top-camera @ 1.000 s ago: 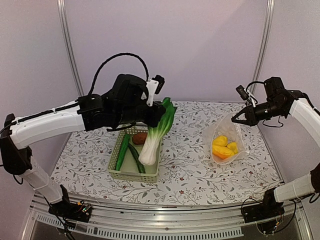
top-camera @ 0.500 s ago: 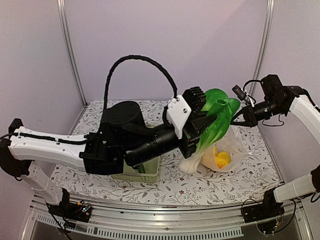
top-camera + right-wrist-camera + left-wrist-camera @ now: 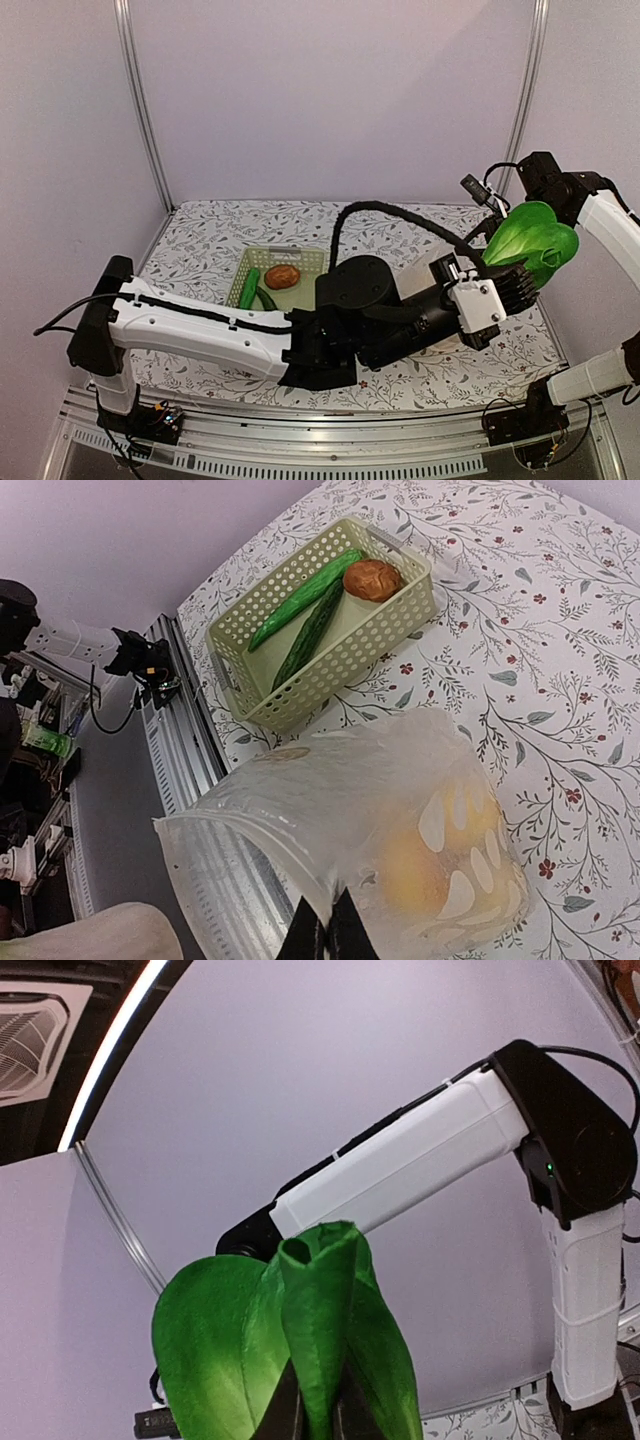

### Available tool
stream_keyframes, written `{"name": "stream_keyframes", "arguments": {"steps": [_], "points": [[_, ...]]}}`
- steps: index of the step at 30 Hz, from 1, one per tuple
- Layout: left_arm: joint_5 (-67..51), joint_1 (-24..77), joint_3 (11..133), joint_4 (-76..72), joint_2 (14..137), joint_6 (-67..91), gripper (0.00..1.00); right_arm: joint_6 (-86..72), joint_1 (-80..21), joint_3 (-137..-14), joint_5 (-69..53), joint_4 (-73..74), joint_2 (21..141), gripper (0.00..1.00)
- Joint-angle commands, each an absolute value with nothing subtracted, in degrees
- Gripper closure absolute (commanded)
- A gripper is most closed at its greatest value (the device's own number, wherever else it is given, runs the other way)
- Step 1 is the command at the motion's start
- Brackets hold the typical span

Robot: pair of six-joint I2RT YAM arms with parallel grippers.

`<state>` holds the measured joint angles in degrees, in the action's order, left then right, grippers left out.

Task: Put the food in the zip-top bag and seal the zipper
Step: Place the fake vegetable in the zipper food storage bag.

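My left gripper (image 3: 518,282) is shut on a toy bok choy; its green leaves (image 3: 532,238) stand up at the right, over the zip-top bag (image 3: 440,268), which my left arm mostly hides. In the left wrist view the leaves (image 3: 300,1360) fill the lower frame around that gripper (image 3: 315,1412). My right gripper (image 3: 322,932) is shut on the rim of the clear dotted bag (image 3: 380,810) and holds its mouth open. The zipper (image 3: 262,798) runs along that open rim. Yellow and orange food (image 3: 430,870) lies inside. In the top view the right gripper (image 3: 479,234) sits beside the leaves.
A pale green lattice basket (image 3: 243,270) stands left of centre and also shows in the right wrist view (image 3: 330,670). It holds two green cucumbers (image 3: 305,598) and a reddish-brown piece (image 3: 373,578). My left arm (image 3: 250,335) stretches across the table front. The metal rail (image 3: 300,450) is at the near edge.
My left arm has swung farther right and higher with the bok choy, bringing it from mid-table to above the bag. The right gripper has stayed holding the bag.
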<state>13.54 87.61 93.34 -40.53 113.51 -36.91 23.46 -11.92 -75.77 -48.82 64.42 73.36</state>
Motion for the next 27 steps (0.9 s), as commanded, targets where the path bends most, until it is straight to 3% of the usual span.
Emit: {"name": "stream_keyframes", "arguments": {"steps": [1, 7, 27], "points": [[9.63, 85.54, 96.14, -46.58, 117.67, -42.38, 1.00, 25.14, -12.46, -76.48, -51.84, 67.32, 72.36, 1.00], [9.20, 82.75, 91.91, -53.08, 120.40, -45.37, 1.00, 27.51, -12.48, -77.40, -52.71, 70.69, 71.79, 1.00], [15.53, 78.15, 83.92, -53.18, 126.83, -61.90, 1.00, 29.88, -12.48, -79.63, -55.88, 73.21, 73.48, 1.00]]}}
